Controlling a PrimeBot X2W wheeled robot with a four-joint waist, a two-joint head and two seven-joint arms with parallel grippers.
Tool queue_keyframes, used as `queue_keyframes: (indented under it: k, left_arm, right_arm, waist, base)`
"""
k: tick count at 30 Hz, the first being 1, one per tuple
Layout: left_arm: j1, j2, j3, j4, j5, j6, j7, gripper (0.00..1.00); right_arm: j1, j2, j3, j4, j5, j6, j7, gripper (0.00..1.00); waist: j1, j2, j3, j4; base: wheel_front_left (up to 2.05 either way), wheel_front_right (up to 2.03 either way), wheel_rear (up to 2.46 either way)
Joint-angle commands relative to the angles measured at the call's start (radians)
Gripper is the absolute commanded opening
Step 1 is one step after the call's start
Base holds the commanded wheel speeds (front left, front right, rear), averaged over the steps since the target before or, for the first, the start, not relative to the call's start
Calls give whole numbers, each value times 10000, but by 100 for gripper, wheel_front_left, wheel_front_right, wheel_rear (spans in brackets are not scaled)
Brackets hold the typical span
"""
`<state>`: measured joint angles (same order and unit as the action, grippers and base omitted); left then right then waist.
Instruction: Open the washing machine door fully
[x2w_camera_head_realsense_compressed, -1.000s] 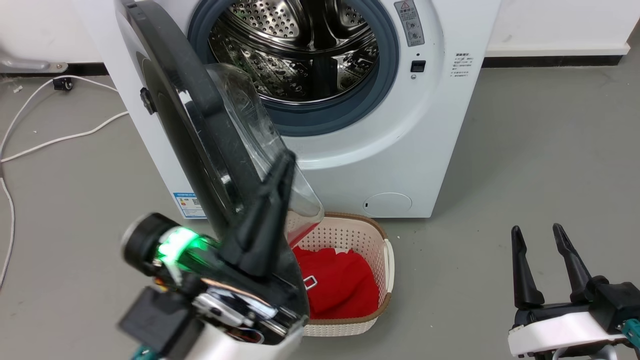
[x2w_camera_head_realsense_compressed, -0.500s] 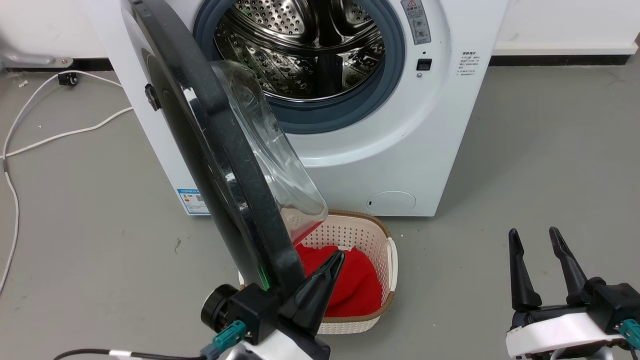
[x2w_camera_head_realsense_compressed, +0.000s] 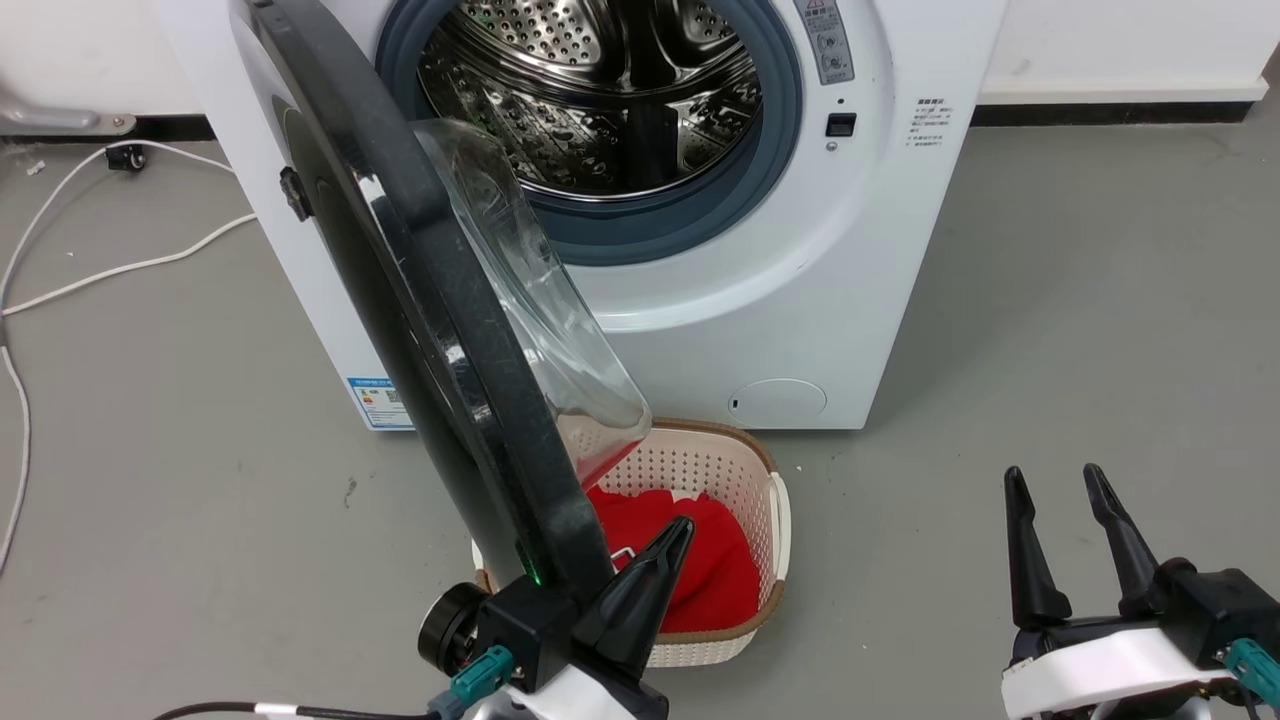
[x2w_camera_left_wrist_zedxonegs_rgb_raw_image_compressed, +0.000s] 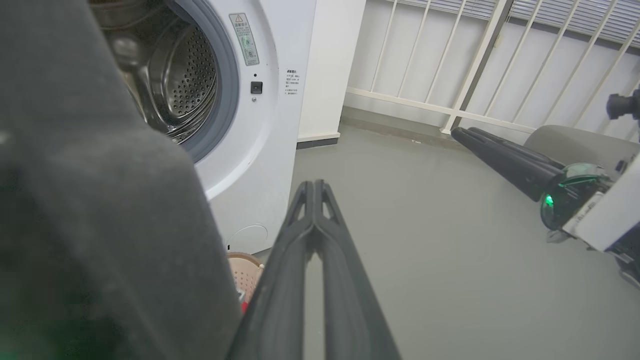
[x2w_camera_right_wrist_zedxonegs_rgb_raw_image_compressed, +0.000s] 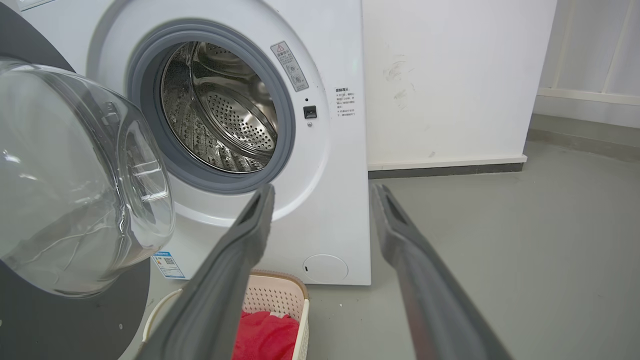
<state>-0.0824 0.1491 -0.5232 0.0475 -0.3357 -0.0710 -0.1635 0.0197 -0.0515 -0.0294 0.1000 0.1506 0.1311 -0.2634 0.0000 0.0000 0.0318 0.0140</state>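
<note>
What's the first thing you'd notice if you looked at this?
The big black washing machine door stands swung out toward the camera, with its clear glass bowl bulging from it. The shiny steel drum gapes open behind it. Next comes the bright red cloth in the white basket below the door.

Glossy black washing machine door (x2w_camera_head_realsense_compressed: 430, 320), clear glass bowl (x2w_camera_head_realsense_compressed: 530, 300), shiny steel drum (x2w_camera_head_realsense_compressed: 600, 100), red cloth (x2w_camera_head_realsense_compressed: 710, 570)

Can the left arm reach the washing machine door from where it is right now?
Probably yes: the left gripper, jaws shut, sits beside the lower rim of the washing machine door, on its inner side, with nothing between them.
</note>
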Motion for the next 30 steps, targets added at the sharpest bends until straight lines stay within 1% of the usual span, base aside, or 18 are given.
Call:
queue_keyframes:
  k: [1, 5, 10, 11, 13, 14, 17, 24, 30]
  left_arm:
    - [113, 191, 425, 78, 53, 447, -173, 0]
    - [602, 203, 554, -215, 15, 799, -302, 0]
    - [1270, 319, 819, -892, -17, 1323, -344, 0]
    - [1270, 319, 819, -892, -17, 1323, -344, 0]
    - [1505, 396, 881, -1195, -16, 1469, -301, 0]
    - [1901, 497, 955, -1605, -80, 1656, -204, 0]
    - [2228, 605, 1116, -1941, -105, 1909, -142, 0]
    - [2540, 969, 1750, -2246, -150, 2370, -102, 0]
    - [2410, 1396, 2553, -2014, -267, 2663, -235, 0]
  right_arm:
    - [-101, 26, 49, 116, 144, -7, -14, 100]
    - [9, 26, 70, 211, 226, -7, -14, 100]
    - [29, 25, 42, 330, 336, -7, -14, 100]
    - [29, 25, 42, 330, 336, -7, -14, 100]
    - [15, 26, 42, 378, 357, -5, -14, 100]
    - [10, 26, 43, 481, 419, -7, -15, 100]
    - [-40, 26, 37, 511, 477, -7, -15, 100]
    - [-137, 25, 56, 512, 519, -7, -14, 100]
    - [-218, 25, 113, 505, 527, -7, -14, 100]
  waist:
    - [0, 0, -99, 50]
    - [0, 0, -206, 205]
    - [0, 0, -315, 624]
    - [0, 0, -315, 624]
    - [0, 0, -323, 834]
    - [0, 0, -341, 1129]
    - [0, 0, -349, 1403]
    - [0, 0, -299, 1974]
    - [0, 0, -247, 2229]
  base:
    - [0, 0, 0]
    - [0, 0, 0]
    - [0, 0, 0]
    - [0, 0, 0]
    - [0, 0, 0]
    - [0, 0, 0]
    - [0, 0, 0]
    - [0, 0, 0]
    - [0, 0, 0]
